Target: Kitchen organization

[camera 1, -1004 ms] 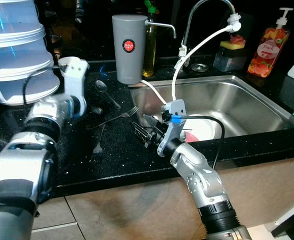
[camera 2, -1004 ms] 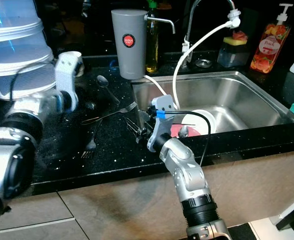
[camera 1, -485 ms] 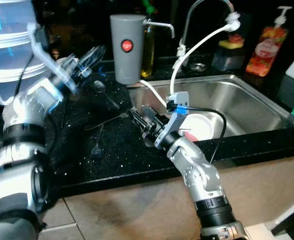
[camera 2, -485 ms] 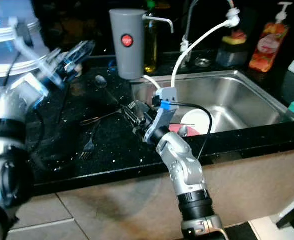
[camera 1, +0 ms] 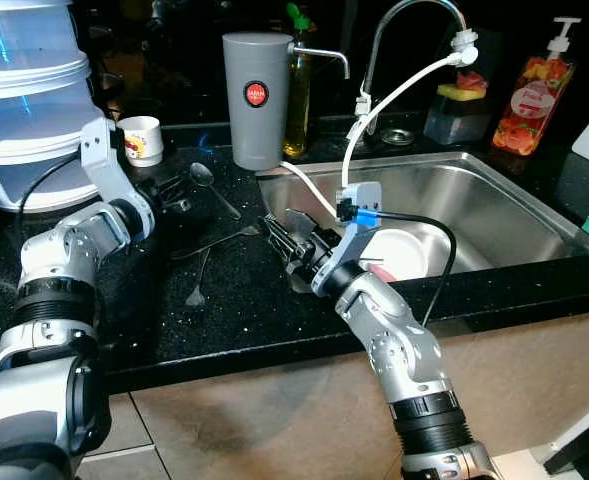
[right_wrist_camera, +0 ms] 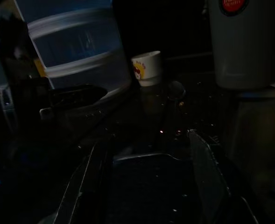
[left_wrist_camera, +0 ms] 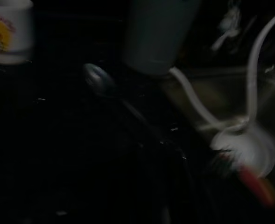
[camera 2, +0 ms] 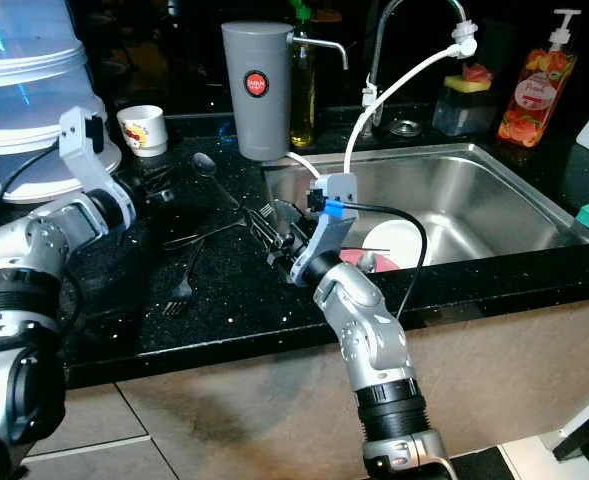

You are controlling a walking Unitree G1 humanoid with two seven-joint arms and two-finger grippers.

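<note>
Cutlery on black counter [camera 1: 234, 320]: a fork [camera 1: 232, 237] lies crosswise, tines toward the sink [camera 1: 494, 195]; a second fork [camera 1: 198, 283] and a spoon [camera 1: 212, 184] nearby. Right gripper [camera 1: 286, 246], fingers spread, hovers low beside the first fork's tines. Left gripper [camera 1: 174, 192] hovers near the spoon; finger state unclear. Sink holds a white plate [camera 1: 406, 250].

forks [camera 1: 196, 290] – 2 | spoon [camera 1: 203, 172] – 1 | cup [camera 1: 141, 138] – 1 | soap bottle [camera 1: 534, 95] – 1 | plate [camera 1: 404, 250] – 1

Dim here: the right gripper [right_wrist_camera: 149, 186] spreads its fingers [right_wrist_camera: 205, 177] over the dark counter [right_wrist_camera: 142, 121], small white cup [right_wrist_camera: 147, 68] beside a grey canister [right_wrist_camera: 247, 42].
</note>
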